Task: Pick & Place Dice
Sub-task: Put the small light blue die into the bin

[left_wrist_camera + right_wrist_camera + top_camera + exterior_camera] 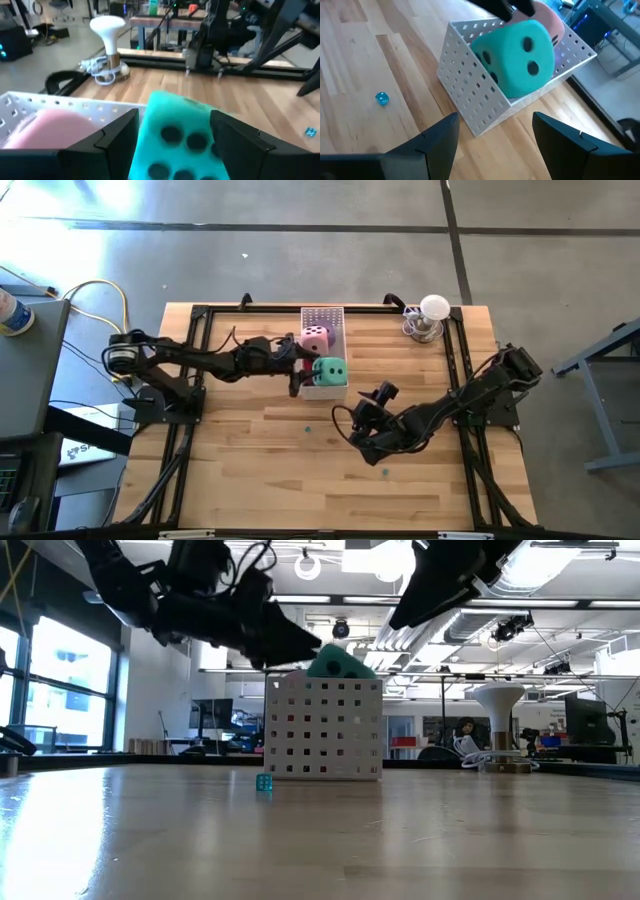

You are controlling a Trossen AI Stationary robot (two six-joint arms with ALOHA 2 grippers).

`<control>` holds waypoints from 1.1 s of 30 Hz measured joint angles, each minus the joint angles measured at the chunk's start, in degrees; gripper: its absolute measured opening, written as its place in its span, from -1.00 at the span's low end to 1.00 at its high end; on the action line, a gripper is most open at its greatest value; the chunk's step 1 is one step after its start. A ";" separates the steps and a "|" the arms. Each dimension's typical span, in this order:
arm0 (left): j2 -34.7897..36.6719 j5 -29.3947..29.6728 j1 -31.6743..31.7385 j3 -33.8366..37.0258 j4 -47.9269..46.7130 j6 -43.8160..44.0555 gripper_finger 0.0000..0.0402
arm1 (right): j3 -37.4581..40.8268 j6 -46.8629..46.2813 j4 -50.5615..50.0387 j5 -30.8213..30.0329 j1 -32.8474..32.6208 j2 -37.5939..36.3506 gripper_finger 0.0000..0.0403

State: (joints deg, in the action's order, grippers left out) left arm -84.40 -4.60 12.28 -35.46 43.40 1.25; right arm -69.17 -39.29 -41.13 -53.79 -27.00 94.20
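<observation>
The green die is being straddled in the white tray by the left gripper, fingers parted. The right gripper is being held open near the table's middle

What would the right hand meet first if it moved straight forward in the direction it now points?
Probably the white perforated tray: the right hand, fingers apart, points at its near corner, with the green die sitting on top just behind it. Depth is unclear, but only bare table lies between them.
</observation>
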 joint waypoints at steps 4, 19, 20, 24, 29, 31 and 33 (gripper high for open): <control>4.38 0.01 -0.82 0.00 -1.64 -0.34 0.19 | 0.00 2.10 0.26 -0.14 -1.59 -0.01 0.21; 27.31 0.44 -6.65 0.39 -40.13 0.14 0.19 | 0.00 -11.86 -3.24 14.11 -12.93 -3.40 0.21; 27.47 0.44 -7.93 1.15 -40.21 1.13 0.19 | 0.00 -14.25 -3.45 16.64 -13.72 -3.46 0.21; 26.20 0.75 -13.84 6.39 -36.58 6.21 0.19 | 0.00 -22.23 -3.84 24.41 -17.22 -3.45 0.21; 24.60 11.38 -22.40 14.63 -24.84 12.10 0.19 | 0.00 -28.31 -3.60 25.69 -23.47 -1.97 0.21; 23.90 16.08 -25.63 17.75 -20.04 13.61 0.19 | 0.02 -30.54 -3.87 22.45 -27.24 -1.29 0.21; 23.07 19.06 -28.50 20.16 -15.30 13.86 0.19 | 0.33 -33.52 -3.37 17.24 -30.98 -0.44 0.21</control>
State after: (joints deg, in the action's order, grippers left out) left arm -61.33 14.46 -16.21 -15.30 28.10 15.10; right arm -68.84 -72.81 -44.49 -36.55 -57.98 93.76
